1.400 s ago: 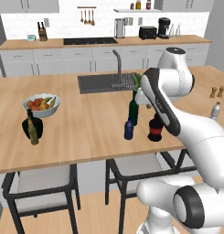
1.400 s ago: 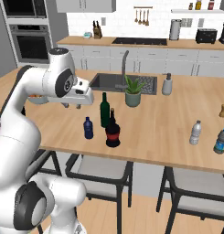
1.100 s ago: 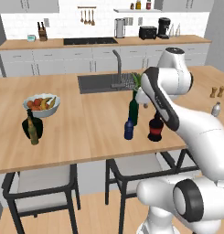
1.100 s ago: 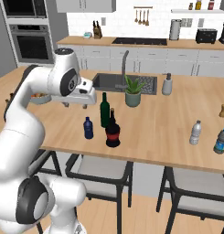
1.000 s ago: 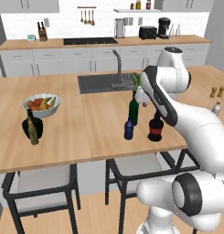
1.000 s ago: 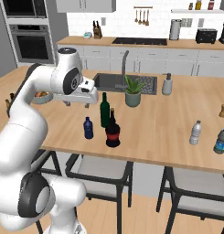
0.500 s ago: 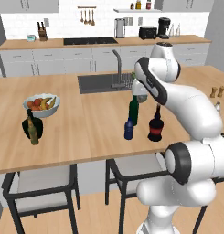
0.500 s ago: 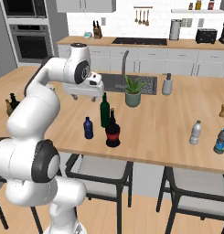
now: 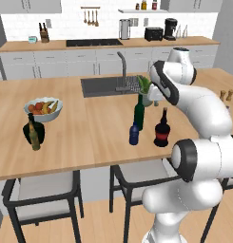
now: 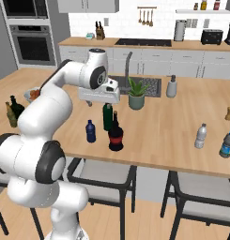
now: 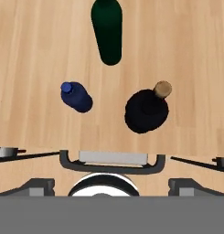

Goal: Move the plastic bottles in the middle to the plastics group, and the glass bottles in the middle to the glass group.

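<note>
Overhead arrangement at the sink (image 9: 106, 85). The end effector (image 10: 98, 96) hangs above three bottles on the bench (image 9: 89, 137); its fingers are spread wide. Green wine bottle (image 9: 139, 113) stands nearest the sink, blue bottle (image 9: 133, 134) and black bottle (image 9: 161, 129) just beyond it.

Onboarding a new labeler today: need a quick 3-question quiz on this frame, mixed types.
1. True or false: the small blue bottle lies on its side.
2. Multiple choice: which stands beside the fruit bowl? A) the clear water bottle B) the olive-brown bottle and fat green bottle C) the potted plant
3. Fill in: in the hand view, the squat black bottle has a ____-coloured stopper.

Key: 1 false, it stands upright near the tall green wine bottle. 2 B. 3 tan.
</note>
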Tool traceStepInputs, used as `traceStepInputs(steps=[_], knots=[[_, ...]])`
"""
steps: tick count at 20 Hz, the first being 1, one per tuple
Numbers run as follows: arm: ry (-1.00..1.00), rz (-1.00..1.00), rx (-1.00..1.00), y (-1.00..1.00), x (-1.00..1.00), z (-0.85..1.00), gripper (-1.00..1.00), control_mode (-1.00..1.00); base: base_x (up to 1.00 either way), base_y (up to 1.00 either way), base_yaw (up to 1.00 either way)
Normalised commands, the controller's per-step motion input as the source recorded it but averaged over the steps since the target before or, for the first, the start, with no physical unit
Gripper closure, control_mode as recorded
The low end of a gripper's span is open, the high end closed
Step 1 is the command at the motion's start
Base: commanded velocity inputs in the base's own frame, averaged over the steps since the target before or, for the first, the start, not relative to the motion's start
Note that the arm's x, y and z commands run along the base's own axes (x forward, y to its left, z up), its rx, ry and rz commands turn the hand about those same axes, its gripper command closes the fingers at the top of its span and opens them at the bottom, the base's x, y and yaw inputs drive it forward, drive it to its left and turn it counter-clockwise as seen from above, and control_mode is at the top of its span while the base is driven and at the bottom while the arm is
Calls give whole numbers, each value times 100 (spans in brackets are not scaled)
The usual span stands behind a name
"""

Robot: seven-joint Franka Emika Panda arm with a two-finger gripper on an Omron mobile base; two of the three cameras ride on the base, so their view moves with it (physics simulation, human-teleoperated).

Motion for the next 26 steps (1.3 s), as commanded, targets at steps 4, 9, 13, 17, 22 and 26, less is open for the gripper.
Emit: traceStepInputs(steps=[4,9,13,17,22,26], knots=[[0,0,0,-49,0,-34,-100,-100,0,0,0],[6,0,0,-34,0,-5,-100,-100,0,0,0],[9,0,0,-13,14,-3,-100,-100,0,0,0],[13,0,0,0,21,-4,-100,-100,0,0,0],[10,0,0,0,24,-9,-100,-100,0,0,0],[0,0,0,0,41,-12,-100,-100,0,0,0]])
